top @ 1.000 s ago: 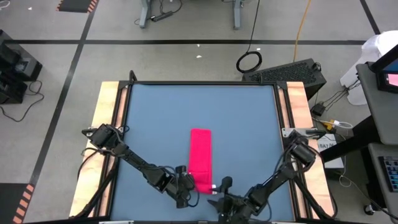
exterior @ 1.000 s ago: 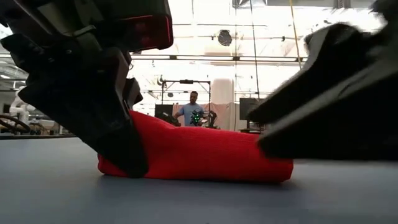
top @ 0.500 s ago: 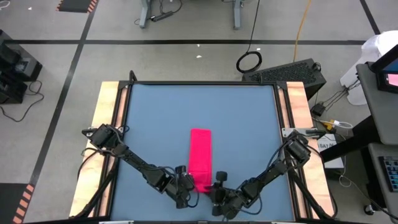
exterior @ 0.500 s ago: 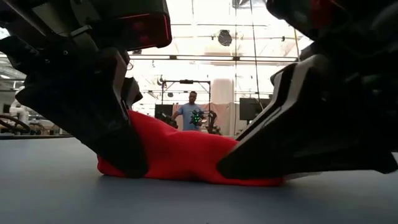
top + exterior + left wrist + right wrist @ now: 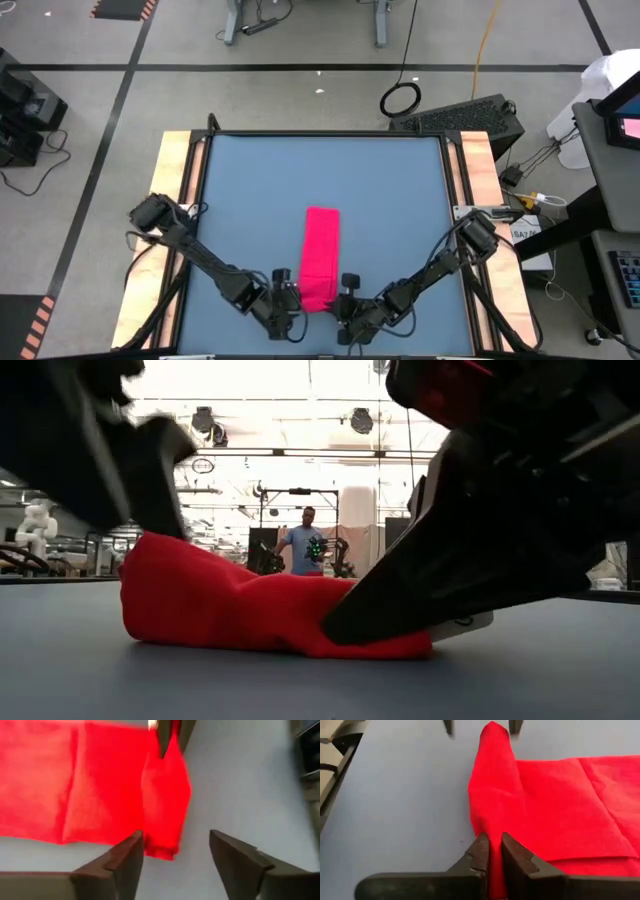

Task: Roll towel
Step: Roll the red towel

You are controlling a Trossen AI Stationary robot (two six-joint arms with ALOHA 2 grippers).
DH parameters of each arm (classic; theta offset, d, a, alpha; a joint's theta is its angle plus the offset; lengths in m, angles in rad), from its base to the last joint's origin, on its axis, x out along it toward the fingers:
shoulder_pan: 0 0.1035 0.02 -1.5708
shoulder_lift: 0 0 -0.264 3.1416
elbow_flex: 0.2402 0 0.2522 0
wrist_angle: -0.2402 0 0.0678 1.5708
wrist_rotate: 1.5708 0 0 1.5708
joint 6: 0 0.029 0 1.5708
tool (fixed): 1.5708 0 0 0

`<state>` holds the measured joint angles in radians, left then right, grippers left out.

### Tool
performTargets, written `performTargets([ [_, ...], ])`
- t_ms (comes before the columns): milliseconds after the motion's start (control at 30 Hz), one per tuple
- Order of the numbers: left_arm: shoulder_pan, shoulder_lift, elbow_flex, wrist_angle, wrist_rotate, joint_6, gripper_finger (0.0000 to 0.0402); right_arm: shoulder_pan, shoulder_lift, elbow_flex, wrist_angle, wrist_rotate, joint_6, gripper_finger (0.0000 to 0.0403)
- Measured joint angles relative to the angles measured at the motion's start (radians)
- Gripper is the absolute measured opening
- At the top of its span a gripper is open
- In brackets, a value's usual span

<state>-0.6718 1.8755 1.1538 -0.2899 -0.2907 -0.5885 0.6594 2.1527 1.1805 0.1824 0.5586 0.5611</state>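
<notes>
Towel [image 5: 320, 258] lies folded in a long strip on the worktop [image 5: 250, 190]. Right gripper [image 5: 495, 854] pinches a raised fold at the towel's near end. Left gripper [image 5: 175, 851], fingers apart, holds nothing, just beside that end.

One towel [image 5: 320, 255] is seen, a single red-pink cloth laid as a long strip at the lower middle of the high view. One tabletop [image 5: 260, 190] is counted, blue, with two wooden strips along its left and right sides. Two dark arms are counted, one entering from the lower left of the frame and one from the lower right. Two end effectors are counted: the left end effector [image 5: 288, 303] and the right end effector [image 5: 345, 300], each with two fingers. One person [image 5: 303, 546] is seen at the middle of the low view, far behind the tabletop.
</notes>
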Motion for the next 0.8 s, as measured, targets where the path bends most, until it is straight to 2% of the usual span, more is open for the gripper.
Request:
performTargets([
  [100, -0.033, -0.027, 0.002, 0.029, -0.106, 0.033, 0.0248, -0.011, -0.014, -0.001, -0.010, -0.041, 0.023, 0.0021],
  [167, -0.064, -0.029, 0.002, 0.076, -0.216, 0.101, 0.0250, -0.019, -0.026, -0.001, -0.023, -0.067, 0.050, 0.0021],
  [233, -0.091, -0.016, 0.003, 0.117, -0.278, 0.163, 0.0250, -0.029, -0.038, -0.002, -0.039, -0.096, 0.066, 0.0021],
  [400, -0.129, 0.067, 0.002, 0.173, -0.338, 0.284, 0.0250, -0.059, -0.053, -0.003, -0.049, -0.165, 0.064, 0.0021],
  [567, -0.130, 0.150, 0.003, 0.172, -0.396, 0.284, 0.0250, -0.081, -0.055, -0.003, -0.037, -0.244, 0.072, 0.0021],
  [800, -0.125, 0.185, 0.004, 0.176, -0.406, 0.301, 0.0245, -0.084, -0.055, -0.003, -0.036, -0.252, 0.074, 0.0021],
])
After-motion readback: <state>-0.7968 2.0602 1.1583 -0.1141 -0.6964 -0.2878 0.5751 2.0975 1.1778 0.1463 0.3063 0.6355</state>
